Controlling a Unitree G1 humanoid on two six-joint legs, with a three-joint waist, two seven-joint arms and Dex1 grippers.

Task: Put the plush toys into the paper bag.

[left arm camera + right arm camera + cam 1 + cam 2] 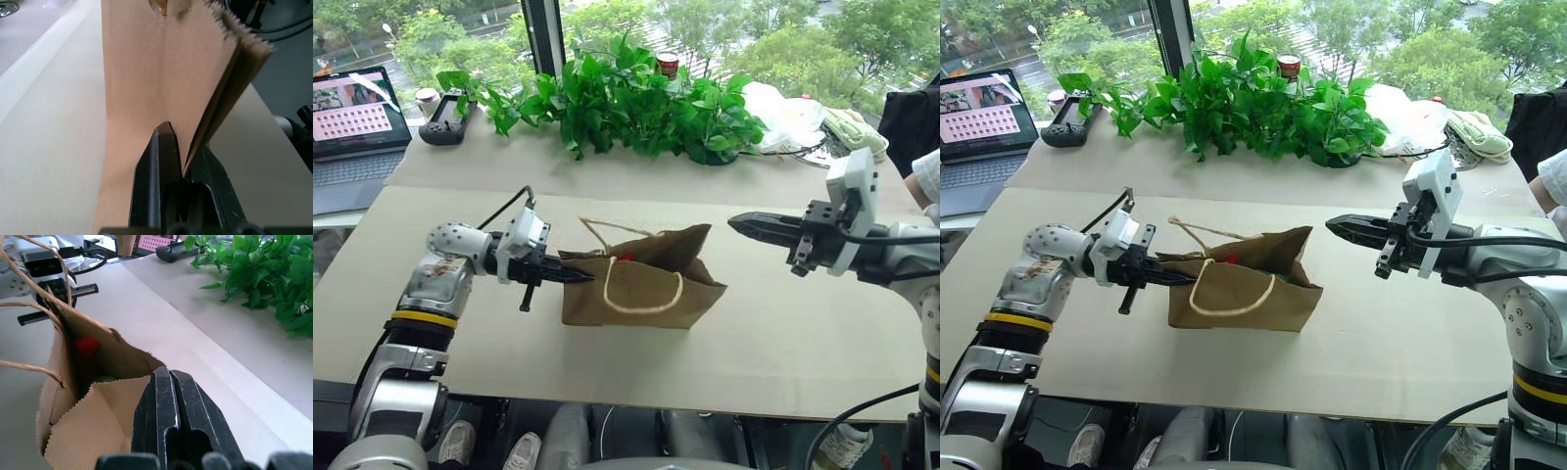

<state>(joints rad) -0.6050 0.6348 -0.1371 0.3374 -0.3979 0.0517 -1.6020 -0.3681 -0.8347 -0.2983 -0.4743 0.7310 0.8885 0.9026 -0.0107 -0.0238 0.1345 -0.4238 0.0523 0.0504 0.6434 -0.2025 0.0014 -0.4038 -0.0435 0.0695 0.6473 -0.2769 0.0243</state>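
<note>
On the broad tan table [803, 362], your brown kraft paper bag [641, 294] stands near the middle, slumped and creased, its mouth gaping toward the right and its twisted-cord handles [646, 294] flopping over the near face and out the far side. Treat that bag as light, thin and easily crumpled: judged from its sag, it will tip or fold if pushed on a wall, so the firm places to hold are the folded side edge or the cord handles. Your left gripper [570, 275] comes in level from the left, clamped on the bag's left side fold, paper pinched between its black fingers [161, 161]. Your right gripper [1356, 230] hangs in the air to the right of the bag, close to it but not touching, fingers pressed together on nothing and pointing toward the opening. Inside the bag, the red chili-shaped plush toy [87, 345] shows against the inner wall, and a sliver of the round green plush toy [105, 379] lies below it; both look soft, light and squashable, safe to pinch anywhere on the body.
</note>
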